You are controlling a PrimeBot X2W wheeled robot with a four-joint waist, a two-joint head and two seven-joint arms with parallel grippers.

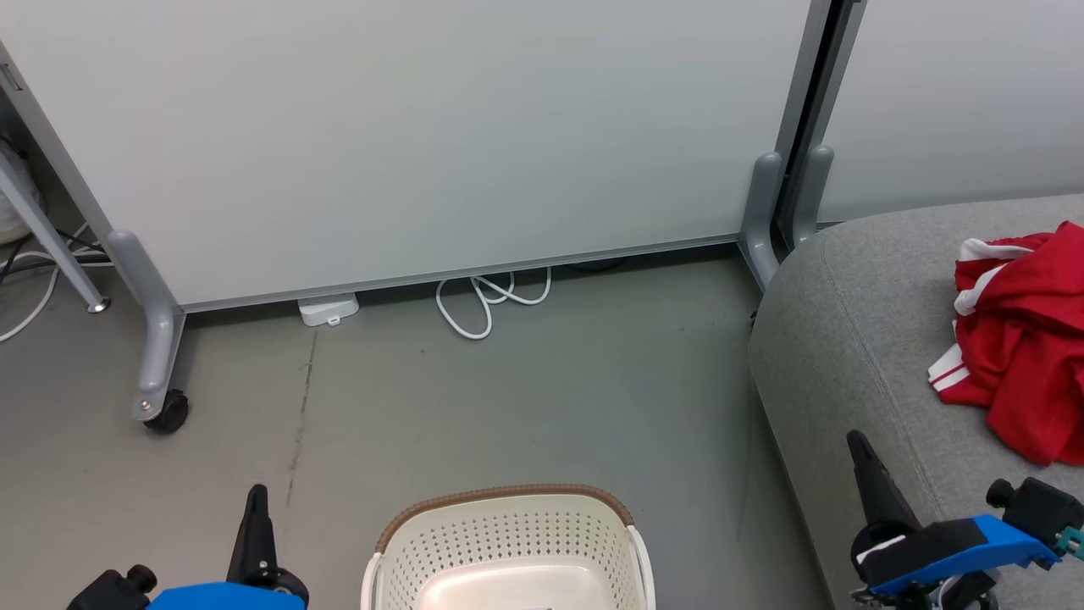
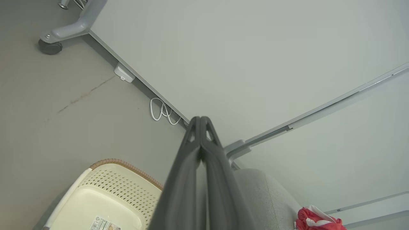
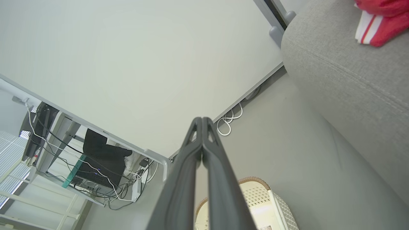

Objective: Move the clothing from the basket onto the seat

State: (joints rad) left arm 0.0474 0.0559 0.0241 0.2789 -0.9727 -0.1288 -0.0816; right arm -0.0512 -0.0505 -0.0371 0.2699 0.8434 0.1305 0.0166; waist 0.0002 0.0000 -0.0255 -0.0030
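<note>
The red clothing point(image 1: 1025, 339) with white trim lies crumpled on the light grey seat point(image 1: 855, 339) at the right; it also shows as the clothing point(image 2: 316, 220) and the clothing point(image 3: 380, 22) in the wrist views. The cream basket point(image 1: 508, 542) with a brown rim stands on the floor at the bottom centre, and the part of its inside that shows holds no fabric. My left gripper point(image 1: 257, 493) is shut, low at the left beside the basket. My right gripper point(image 1: 855, 440) is shut with nothing in it, over the seat's front edge, short of the clothing.
A white partition panel point(image 1: 423, 135) on grey wheeled feet point(image 1: 161, 407) stands behind the floor. A white cable loop point(image 1: 487, 301) and a small white box point(image 1: 329, 308) lie at its base. Desk legs and cables point(image 3: 96, 172) show beyond the panel.
</note>
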